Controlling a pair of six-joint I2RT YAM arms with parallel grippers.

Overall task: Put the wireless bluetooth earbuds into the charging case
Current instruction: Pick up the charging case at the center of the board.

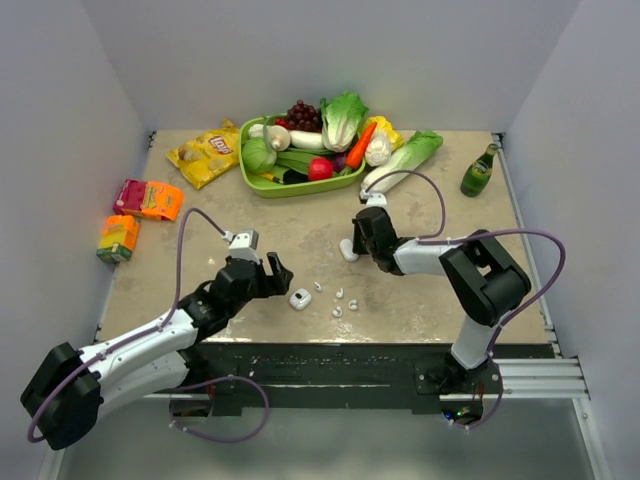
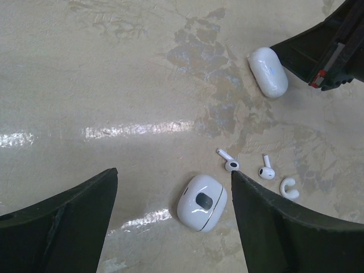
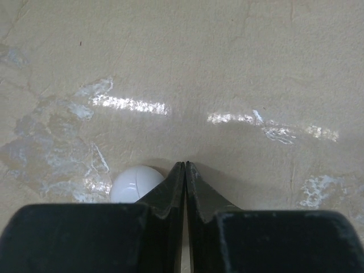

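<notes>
Top external view: two arms reach over a beige bench [image 1: 300,225], the left arm from the lower left of the frame and the right arm from the lower right. A green tray [image 1: 250,178] heaped with vegetables and fruit sits at top centre. A yellow chip bag [image 1: 205,155] lies to its left and a green bottle [image 1: 478,172] stands at upper right. Two small cartons, one pink and orange [image 1: 148,200] and one orange and green [image 1: 118,238], sit at the left edge.

The left gripper [image 1: 278,272] hangs wide open and holds nothing, left of centre. A white charging case [image 1: 299,298] lies on the bench just to its right. In the left wrist view this case [image 2: 202,202] shows at bottom centre, between the two spread fingers [image 2: 68,222].

The right gripper [image 1: 357,247], right of centre, has its jaws pressed together with nothing between them. A second case [image 1: 348,250] lies just beside its tip. In the right wrist view that case [image 3: 136,183] sits to the left of the closed fingertips; whether they touch it cannot be told.

Four tiny white earbuds [image 1: 340,293] lie loose on the bench at lower centre, right of the charging case and below the second case. None is in either case. Three of them appear in the left wrist view [image 2: 266,169] at lower right.
</notes>
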